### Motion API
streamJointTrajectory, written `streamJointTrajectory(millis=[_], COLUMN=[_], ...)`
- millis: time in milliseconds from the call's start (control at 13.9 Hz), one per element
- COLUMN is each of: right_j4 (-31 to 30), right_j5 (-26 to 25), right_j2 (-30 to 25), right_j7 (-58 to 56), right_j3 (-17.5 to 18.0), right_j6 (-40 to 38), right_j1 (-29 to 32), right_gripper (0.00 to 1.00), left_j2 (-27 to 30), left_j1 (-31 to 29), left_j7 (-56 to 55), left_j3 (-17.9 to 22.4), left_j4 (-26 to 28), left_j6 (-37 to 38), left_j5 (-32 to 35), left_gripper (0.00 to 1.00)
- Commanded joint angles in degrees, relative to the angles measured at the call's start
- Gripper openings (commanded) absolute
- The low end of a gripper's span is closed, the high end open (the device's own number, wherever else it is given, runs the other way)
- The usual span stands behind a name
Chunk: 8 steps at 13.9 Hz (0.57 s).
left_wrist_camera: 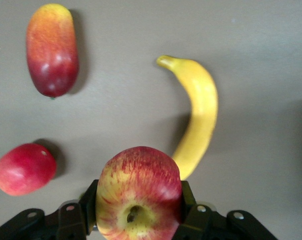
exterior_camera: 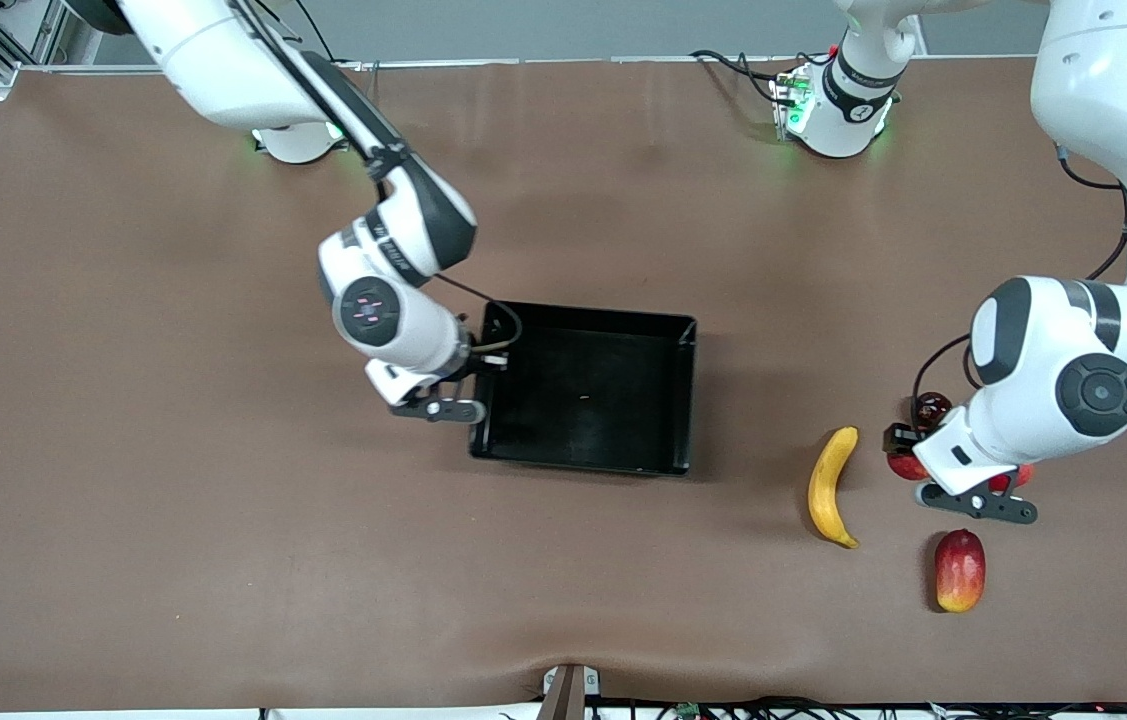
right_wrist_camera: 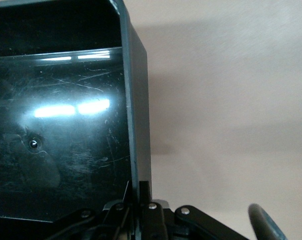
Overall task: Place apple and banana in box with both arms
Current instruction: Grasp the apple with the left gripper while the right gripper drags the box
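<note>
The small round red apple with yellow streaks (left_wrist_camera: pixel 139 192) sits between the two black fingers (left_wrist_camera: pixel 89 207) of the left pincer (left_wrist_camera: pixel 139 212), which is closed on it. In the front view the left arm hides most of the apple. The left pincer (exterior_camera: pixel 963 480) is over the desk at the left arm's end.

The curved yellow banana with dark tips (exterior_camera: pixel 831 487) lies flat on the brown desk (exterior_camera: pixel 173 500), just beside the apple, on the side toward the box. An oblong red and yellow mango (exterior_camera: pixel 959 570) lies near them, nearer to the front camera than the apple. A plain round red-pink fruit (left_wrist_camera: pixel 24 168) lies on the desk near the apple. A dark red round thing (exterior_camera: pixel 930 407) peeks out by the left arm, too hidden to tell what it is.

The shallow shiny black plastic box (exterior_camera: pixel 685 400) sits in the middle of the desk, well apart from the fruits. Nothing is in it.

The right pincer (exterior_camera: pixel 451 392) is at the box wall toward the right arm's end. In the right wrist view it (right_wrist_camera: pixel 141 212) is closed on that thin wall (right_wrist_camera: pixel 138 125), one finger inside the box and one outside.
</note>
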<state>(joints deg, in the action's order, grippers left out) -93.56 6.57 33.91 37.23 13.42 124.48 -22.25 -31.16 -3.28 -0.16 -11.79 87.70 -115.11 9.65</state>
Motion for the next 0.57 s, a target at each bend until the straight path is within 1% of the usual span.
streamJointTrajectory(millis=[0, 72, 143, 215, 359, 502], right_j4=[3.6, 3.6, 3.6, 3.8, 7.5, 12.1], right_j5=[-2.9, -2.9, -3.3, -4.5, -5.2, -5.2], right_j2=[2.3, 2.8, 2.8, 2.7, 2.2, 2.1], right_j7=[5.1, 5.7, 5.4, 5.3, 5.0, 5.0], right_j3=[-0.5, -0.5, -0.5, -0.5, -0.7, -0.8], right_j6=[-0.2, 0.5, 0.6, 0.5, -1.9, -7.0], right_j1=[-1.9, -1.8, -1.7, -1.5, -0.3, 1.1], right_gripper=[0.00, 0.34, 0.99, 1.00, 1.00, 1.00], left_j2=[1.2, 1.1, 1.1, 1.1, 0.9, 0.8], left_j1=[0.0, 0.0, 0.0, 0.1, 0.6, 3.8], left_j7=[-5.2, -6.9, -8.7, -10.5, -14.8, -19.5], left_j3=[-2.5, -3.3, -4.5, -5.4, -8.1, -8.7], left_j4=[1.2, 1.2, 1.3, 1.3, 1.2, 1.0], left_j6=[1.3, 1.6, 1.7, 1.7, 1.7, 1.6], left_j5=[1.1, 1.1, 1.2, 1.2, 1.2, 1.2], left_gripper=[0.00, 0.00, 0.00, 0.00, 0.00, 0.00])
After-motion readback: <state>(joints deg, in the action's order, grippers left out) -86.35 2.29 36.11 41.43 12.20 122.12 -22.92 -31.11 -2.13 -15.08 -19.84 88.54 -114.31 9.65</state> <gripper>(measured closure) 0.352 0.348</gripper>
